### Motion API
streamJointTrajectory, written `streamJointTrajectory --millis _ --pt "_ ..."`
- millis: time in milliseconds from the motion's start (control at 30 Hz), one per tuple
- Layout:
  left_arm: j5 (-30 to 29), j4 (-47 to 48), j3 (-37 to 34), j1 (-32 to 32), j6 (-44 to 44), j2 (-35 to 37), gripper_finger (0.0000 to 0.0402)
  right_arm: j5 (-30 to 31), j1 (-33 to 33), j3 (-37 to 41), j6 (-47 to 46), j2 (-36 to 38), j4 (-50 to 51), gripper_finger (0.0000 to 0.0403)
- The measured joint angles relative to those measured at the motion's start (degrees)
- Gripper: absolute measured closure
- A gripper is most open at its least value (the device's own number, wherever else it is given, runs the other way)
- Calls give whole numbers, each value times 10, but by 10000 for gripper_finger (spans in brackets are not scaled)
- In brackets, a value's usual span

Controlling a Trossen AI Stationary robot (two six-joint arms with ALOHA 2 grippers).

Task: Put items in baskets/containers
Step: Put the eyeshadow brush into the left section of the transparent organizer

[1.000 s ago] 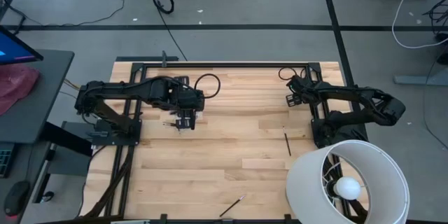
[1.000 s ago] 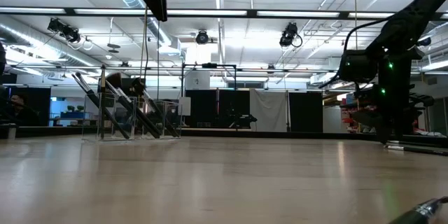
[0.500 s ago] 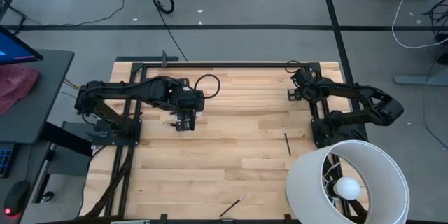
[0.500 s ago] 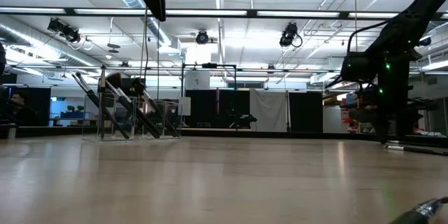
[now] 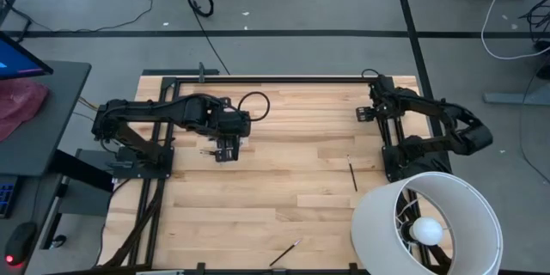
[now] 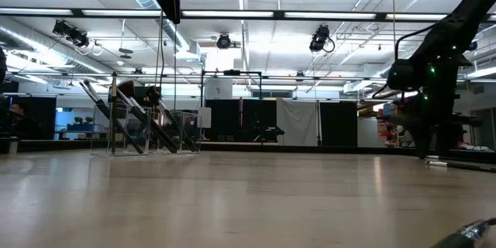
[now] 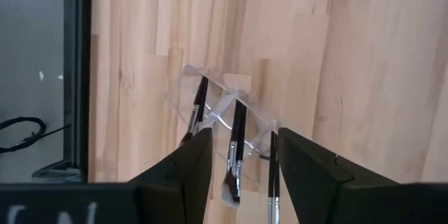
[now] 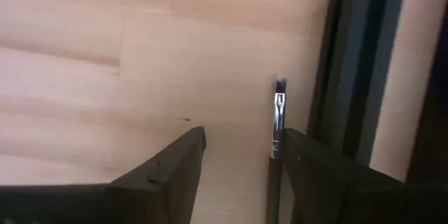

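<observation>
Two dark, near-black jointed arms on black frame bases. Looped black cable beside the left arm's wrist. Green indicator lights glowing on the right arm. Wedge-shaped matte black fingers (image 7: 308, 171); possibly white lettering beneath.

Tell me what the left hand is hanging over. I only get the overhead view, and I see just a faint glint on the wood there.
Observer: The wrist camera of the left hand shows a clear container lying on the wood below it.
Operator: Is anything in it?
Observer: Yes, several dark-handled brushes stand leaning in it.
Operator: And the right hand, over by the frame?
Observer: In its wrist view, a silver-ferruled brush shows between the open fingers of the right hand, close beside the dark table rail.
</observation>
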State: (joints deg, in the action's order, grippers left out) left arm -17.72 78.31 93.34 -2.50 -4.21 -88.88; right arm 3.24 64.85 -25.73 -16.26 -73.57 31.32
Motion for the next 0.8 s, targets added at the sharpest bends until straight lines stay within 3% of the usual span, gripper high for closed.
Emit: streamJointTrajectory --millis 267,600,800 --pt "7 -1 0 0 1 0 234 -31 -14 -8 45 -2 -5 211" --pt "7 -5 0 0 3 0 234 -28 -90 -8 72 -2 -28 236" --pt "7 -6 0 0 3 0 234 -4 -117 -9 86 -2 -31 278"
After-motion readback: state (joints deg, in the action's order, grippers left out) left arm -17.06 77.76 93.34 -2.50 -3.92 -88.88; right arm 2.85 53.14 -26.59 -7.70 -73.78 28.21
